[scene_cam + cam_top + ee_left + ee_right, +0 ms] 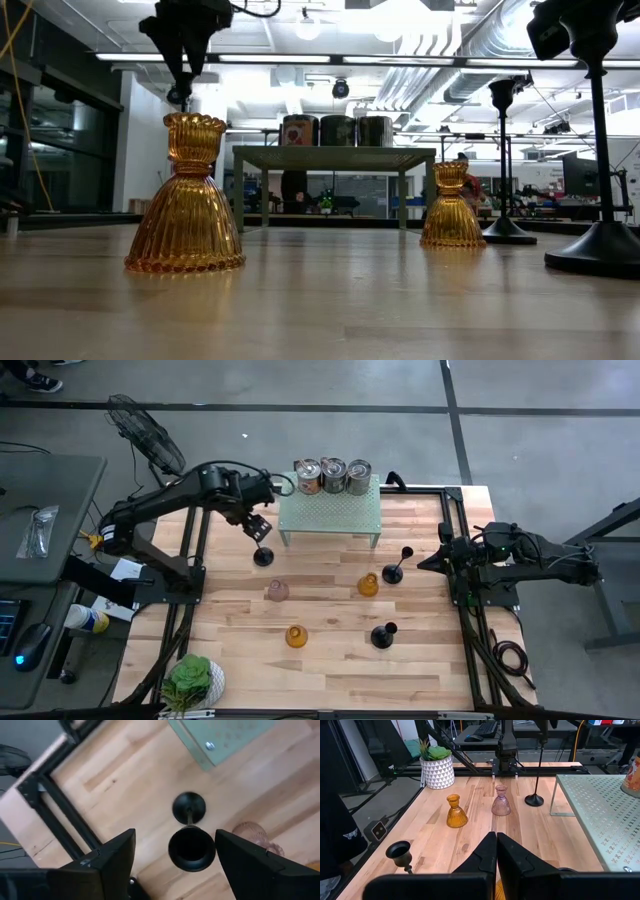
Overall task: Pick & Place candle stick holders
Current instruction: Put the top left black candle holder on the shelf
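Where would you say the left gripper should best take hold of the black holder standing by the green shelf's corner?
Probably by the thin stem just under its cup, coming straight down. The black holder stands upright on its round base, and the open left gripper already hovers above. The wide base would likely be awkward to grip.

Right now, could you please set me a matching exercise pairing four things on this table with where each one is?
Things:
1. left gripper
2. right gripper
3. three metal tins
4. pink glass candle holder

Places:
A. on the green perforated stand
B. at the table's right edge, waiting, fingers shut
C. open above the tall black candle holder
D. on the wood, ahead of that black holder

Pairs: 1-C, 2-B, 3-A, 4-D
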